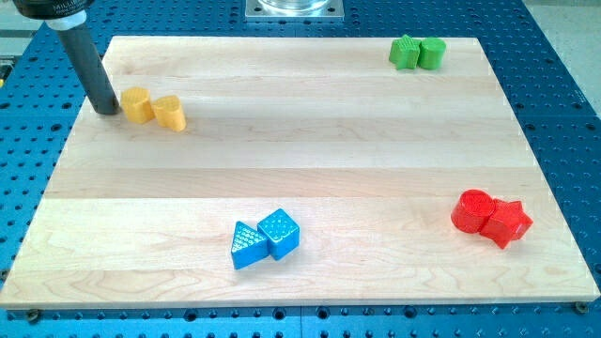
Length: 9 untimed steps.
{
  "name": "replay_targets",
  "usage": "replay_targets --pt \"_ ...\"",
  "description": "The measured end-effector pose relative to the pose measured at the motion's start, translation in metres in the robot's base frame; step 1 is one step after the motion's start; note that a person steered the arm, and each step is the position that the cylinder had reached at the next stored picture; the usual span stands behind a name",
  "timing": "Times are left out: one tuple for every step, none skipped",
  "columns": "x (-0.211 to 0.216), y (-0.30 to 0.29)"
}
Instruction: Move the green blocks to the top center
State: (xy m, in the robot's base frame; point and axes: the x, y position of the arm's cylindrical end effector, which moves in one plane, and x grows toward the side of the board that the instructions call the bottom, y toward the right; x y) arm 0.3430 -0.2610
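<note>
Two green blocks sit touching at the view's top right: a green star-like block (405, 52) on the left and a green cylinder (432, 53) on the right. My tip (106, 109) is at the view's top left, just left of a yellow block (137, 104). It is far from the green blocks, almost the whole board width to their left.
A second yellow block (170, 113) touches the first. A blue triangle (247, 245) and blue cube (279, 232) lie at the bottom centre. A red cylinder (470, 210) and red star (507, 222) lie at the bottom right. The wooden board (300, 169) rests on a blue perforated table.
</note>
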Motion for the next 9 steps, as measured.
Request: replay_targets --pt "-0.02 0.044" --pt "-0.018 0.117" --pt "0.0 0.224" --pt "0.027 0.3" --pt "0.065 0.248" --pt "0.129 0.153" --pt "0.139 0.186" --pt "0.138 0.299" --pt "0.134 0.411"
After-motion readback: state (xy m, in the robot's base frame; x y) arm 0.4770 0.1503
